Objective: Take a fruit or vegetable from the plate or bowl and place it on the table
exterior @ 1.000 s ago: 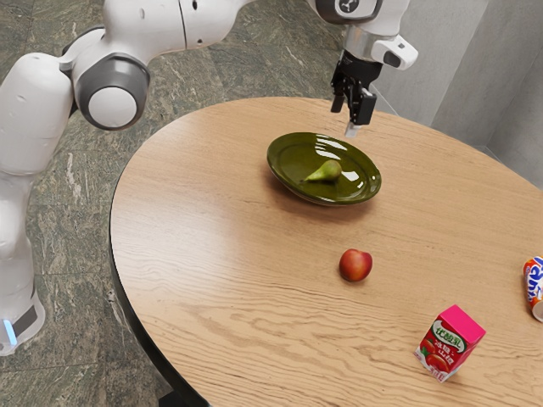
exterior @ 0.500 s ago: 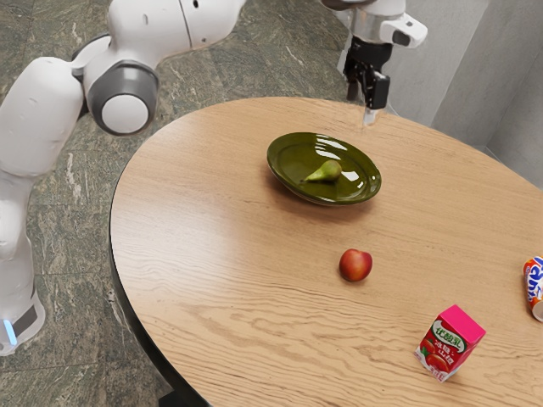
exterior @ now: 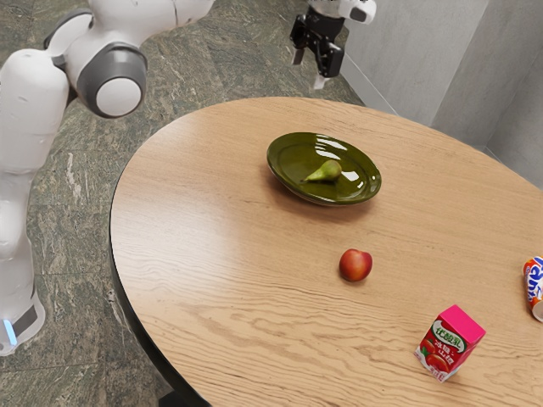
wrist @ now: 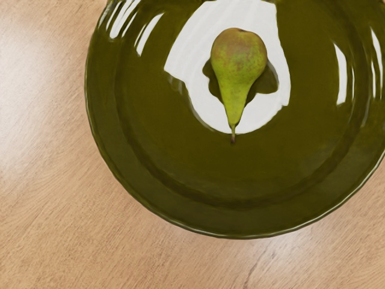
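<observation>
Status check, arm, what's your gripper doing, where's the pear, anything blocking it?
Gripper open and empty, raised above the plate. Pear lying on the plate. Nothing seen covering it; red fruit well clear, on the table.

The exterior view's top edge cuts off part of the white-and-grey jointed robot arm (exterior: 114, 85). At the right, the blue, white and orange printed can (exterior: 533, 288) is cropped, as is the round pale-wood table (exterior: 212, 254), also at the near side. The pink-topped red carton's (exterior: 448, 343) smallest print is illegible. The wrist view crops the glossy olive-green round plate (wrist: 240, 220).
</observation>
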Motion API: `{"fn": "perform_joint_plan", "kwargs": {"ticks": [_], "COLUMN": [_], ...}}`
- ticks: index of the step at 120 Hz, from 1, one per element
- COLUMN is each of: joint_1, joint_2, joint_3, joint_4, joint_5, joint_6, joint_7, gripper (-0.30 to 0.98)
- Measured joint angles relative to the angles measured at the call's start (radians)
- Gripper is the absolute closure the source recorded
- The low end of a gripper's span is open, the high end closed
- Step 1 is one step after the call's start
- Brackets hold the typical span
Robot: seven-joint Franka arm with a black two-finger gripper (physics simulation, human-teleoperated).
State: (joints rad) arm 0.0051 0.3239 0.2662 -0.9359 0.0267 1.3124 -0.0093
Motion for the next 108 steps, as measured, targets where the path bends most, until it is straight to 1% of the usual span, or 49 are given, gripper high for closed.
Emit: {"fn": "perform_joint_plan", "kwargs": {"ticks": [13,21,30,50,72,78,86,98,108], "joint_1": [0.003,0.033,0.046,0.050,0.051,0.052,0.054,0.080,0.088], "joint_2": [0.024,0.050,0.084,0.213,0.225,0.235,0.263,0.303,0.323], "joint_3": [0.007,0.012,0.013,0.007,0.008,0.007,0.008,0.006,0.007], "joint_4": [0.000,-0.005,-0.007,-0.008,-0.006,-0.007,-0.008,-0.008,-0.008], "joint_5": [-0.030,-0.044,-0.055,-0.064,-0.073,-0.100,-0.153,-0.223,-0.266], "joint_6": [0.021,0.030,0.040,0.096,0.134,0.149,0.170,0.198,0.216], "joint_7": [-0.007,-0.011,-0.015,-0.016,-0.009,-0.004,0.007,0.022,0.033], "gripper": [0.00,0.00,0.00,0.00,0.00,0.00,0.00,0.00,0.00]}}
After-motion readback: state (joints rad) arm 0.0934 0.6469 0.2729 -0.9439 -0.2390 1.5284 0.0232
